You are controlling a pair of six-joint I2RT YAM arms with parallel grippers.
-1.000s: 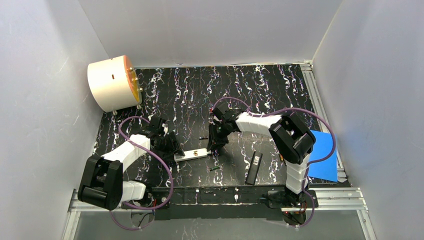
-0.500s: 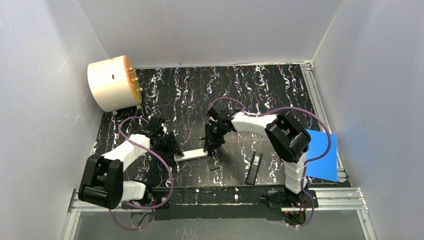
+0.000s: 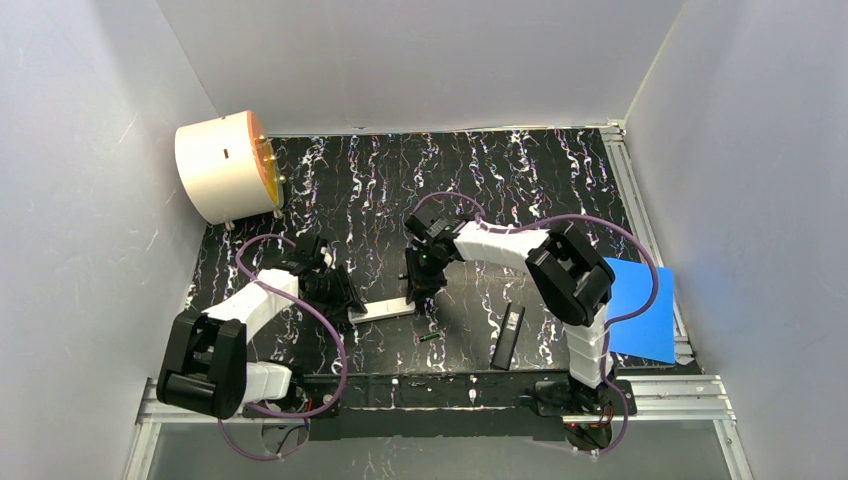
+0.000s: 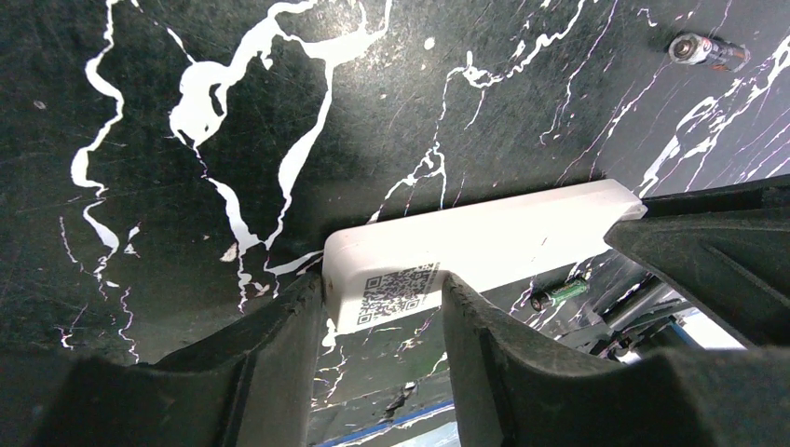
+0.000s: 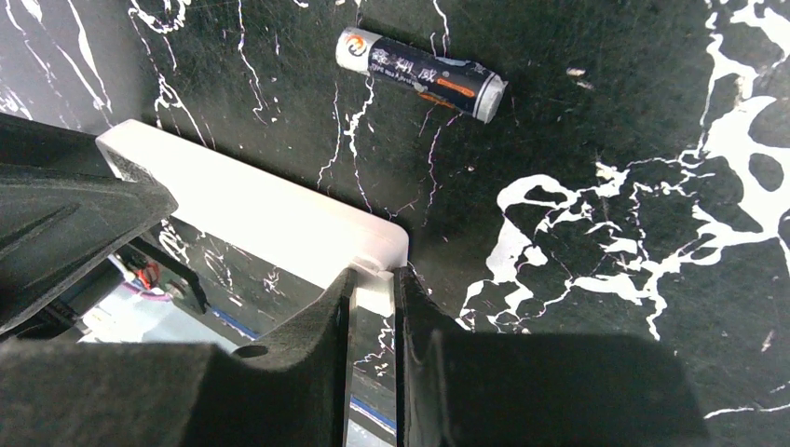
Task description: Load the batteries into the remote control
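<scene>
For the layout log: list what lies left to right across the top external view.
cream cylindrical drum with orange face → white rectangular remote control → small green battery → flat black bar → blue sheet

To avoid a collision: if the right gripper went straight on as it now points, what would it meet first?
Most likely the white remote control, directly at the right gripper; the black battery lies beyond.

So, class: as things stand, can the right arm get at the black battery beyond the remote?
Probably not yet: the right gripper is shut on the white remote. The black battery lies uncovered close by.
</scene>
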